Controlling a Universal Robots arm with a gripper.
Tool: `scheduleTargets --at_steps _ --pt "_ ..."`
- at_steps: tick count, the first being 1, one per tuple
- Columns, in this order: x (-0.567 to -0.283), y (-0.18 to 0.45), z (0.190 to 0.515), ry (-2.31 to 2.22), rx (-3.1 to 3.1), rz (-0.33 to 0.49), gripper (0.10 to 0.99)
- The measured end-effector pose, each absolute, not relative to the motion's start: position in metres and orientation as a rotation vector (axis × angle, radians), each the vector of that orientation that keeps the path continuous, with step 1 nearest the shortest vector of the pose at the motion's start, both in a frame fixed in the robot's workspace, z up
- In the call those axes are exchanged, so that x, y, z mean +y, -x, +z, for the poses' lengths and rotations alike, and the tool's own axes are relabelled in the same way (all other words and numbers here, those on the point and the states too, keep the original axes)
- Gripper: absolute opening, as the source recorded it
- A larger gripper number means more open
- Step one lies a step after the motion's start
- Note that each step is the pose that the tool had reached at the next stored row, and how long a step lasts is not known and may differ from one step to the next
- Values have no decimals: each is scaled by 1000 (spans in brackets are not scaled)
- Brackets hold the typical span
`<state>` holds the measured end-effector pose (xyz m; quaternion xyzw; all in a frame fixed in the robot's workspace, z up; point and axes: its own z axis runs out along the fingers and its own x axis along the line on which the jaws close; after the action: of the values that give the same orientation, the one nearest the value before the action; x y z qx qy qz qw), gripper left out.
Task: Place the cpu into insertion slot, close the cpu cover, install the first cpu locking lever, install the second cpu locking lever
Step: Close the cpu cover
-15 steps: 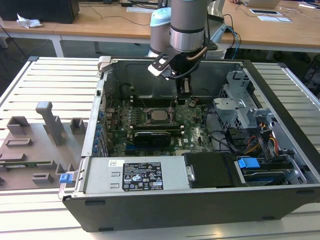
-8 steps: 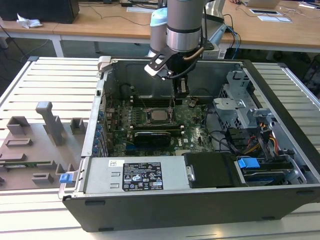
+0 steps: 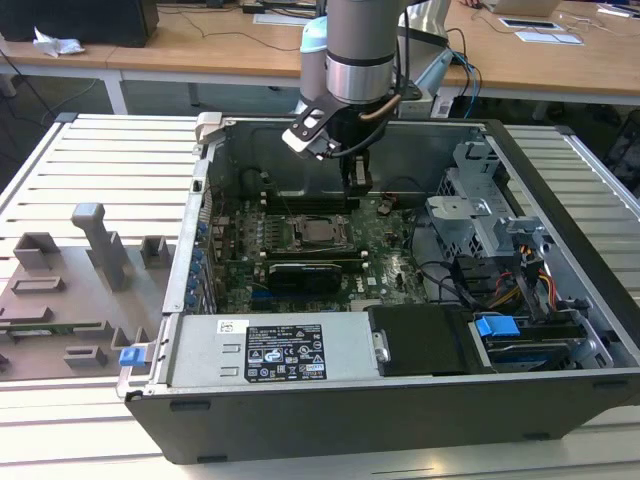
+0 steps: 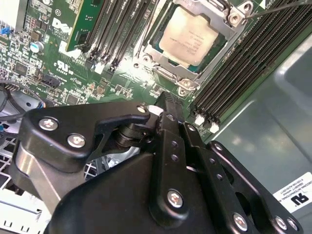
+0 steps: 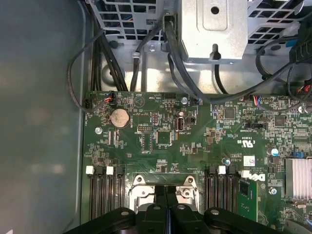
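Note:
The cpu (image 4: 190,36), a silvery square chip, lies flat in the insertion slot (image 5: 139,190) on the green motherboard (image 5: 204,141). The cpu cover (image 4: 233,17), a silvery frame, lies down around the chip's edges. A thin metal lever (image 4: 278,6) runs beside the socket. My gripper (image 3: 358,185) hangs inside the case just beyond the cpu (image 3: 320,233), toward the back wall. Its black fingers (image 4: 165,105) are pressed together and shut with nothing between them. The gripper's (image 5: 165,192) tip hovers low over the socket's edge.
The open computer case (image 3: 560,390) sits on a slatted table. Black memory slots (image 4: 234,63) flank the socket. A grey drive cage (image 3: 470,215) with cables stands at the exterior view's right, and the power supply (image 3: 270,350) lies along the front. Grey fixtures (image 3: 100,245) stand left of the case.

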<state>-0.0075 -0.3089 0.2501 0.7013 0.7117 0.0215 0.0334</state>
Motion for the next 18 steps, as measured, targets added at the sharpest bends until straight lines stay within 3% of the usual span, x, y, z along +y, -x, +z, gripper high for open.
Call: scheduleTargets --at_steps 18 --pt "-309 34 249 -2158 2190 66 106"
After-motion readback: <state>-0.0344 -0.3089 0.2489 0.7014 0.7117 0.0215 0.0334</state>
